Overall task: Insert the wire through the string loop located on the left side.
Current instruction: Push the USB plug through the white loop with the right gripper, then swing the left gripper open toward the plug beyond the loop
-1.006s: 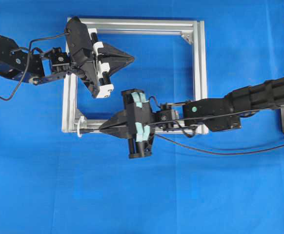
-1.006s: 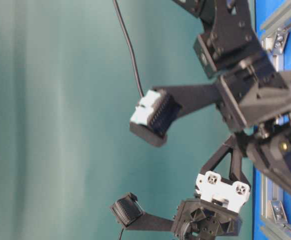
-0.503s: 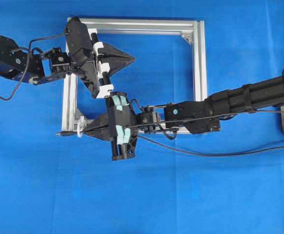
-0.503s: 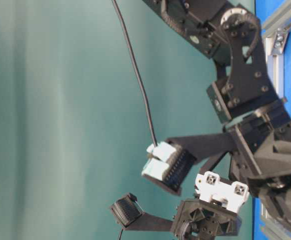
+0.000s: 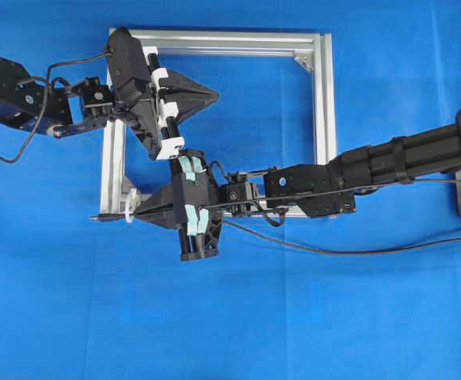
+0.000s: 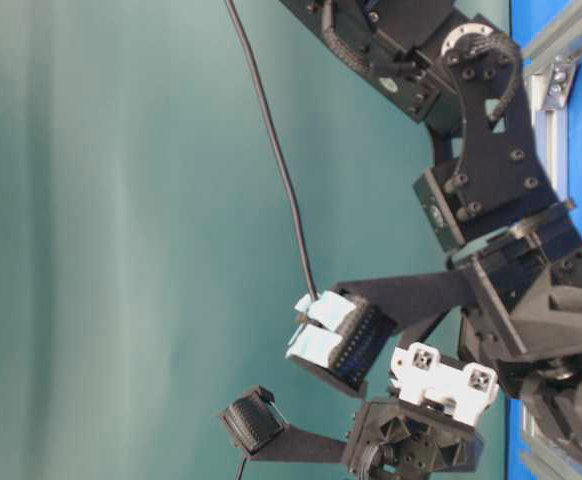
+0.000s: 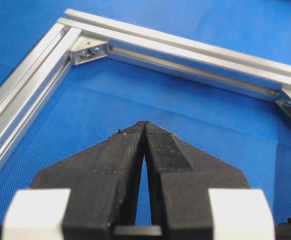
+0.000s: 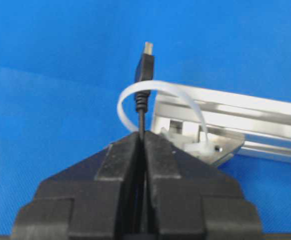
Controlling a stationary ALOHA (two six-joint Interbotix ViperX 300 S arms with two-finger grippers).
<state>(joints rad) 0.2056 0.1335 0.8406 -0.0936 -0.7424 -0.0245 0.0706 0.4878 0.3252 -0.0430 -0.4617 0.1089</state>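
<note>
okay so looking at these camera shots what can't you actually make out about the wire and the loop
- Right wrist view: the wire crosses the string loop, but whether its plug sits fully through or just in front is unclear; the right gripper hides the lower part.
- Overhead view: the loop is too small to judge; the plug tip shows beyond the frame.
- Table-level view: arms block the frame corner.

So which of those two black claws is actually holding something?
The right gripper, down at the frame's lower-left corner. Its fingers pinch the wire, whose plug pokes through the string loop. The left gripper is shut on nothing.
</note>
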